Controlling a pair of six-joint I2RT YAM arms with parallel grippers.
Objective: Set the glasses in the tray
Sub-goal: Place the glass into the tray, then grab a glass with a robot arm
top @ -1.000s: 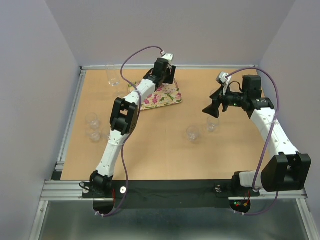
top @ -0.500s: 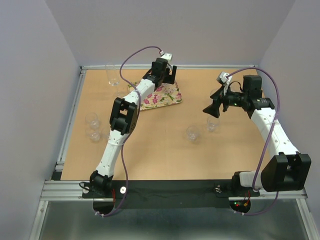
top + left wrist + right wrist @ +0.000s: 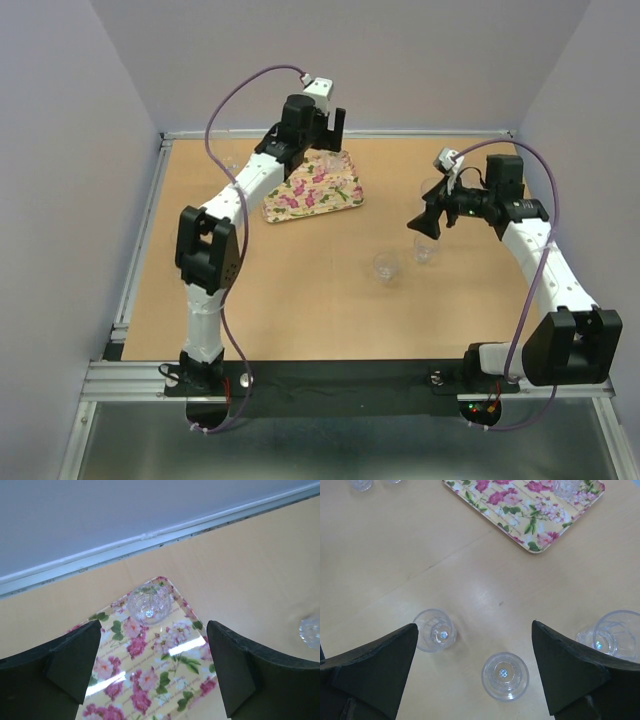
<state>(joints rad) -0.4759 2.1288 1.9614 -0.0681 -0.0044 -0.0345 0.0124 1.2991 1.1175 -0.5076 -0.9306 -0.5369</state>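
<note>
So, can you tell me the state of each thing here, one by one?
left pincer, open, empty.
right pincer, open, empty.
tray, flat on the table, holding one glass.
glass in the tray, upright, near a corner.
table glasses, upright, outside the tray, below the right pincer.

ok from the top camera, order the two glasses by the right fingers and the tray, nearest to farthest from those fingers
1. right-hand glass, just nearside of the right fingers
2. left-hand glass, further left, mid-table
3. tray, far off toward the back left
</note>
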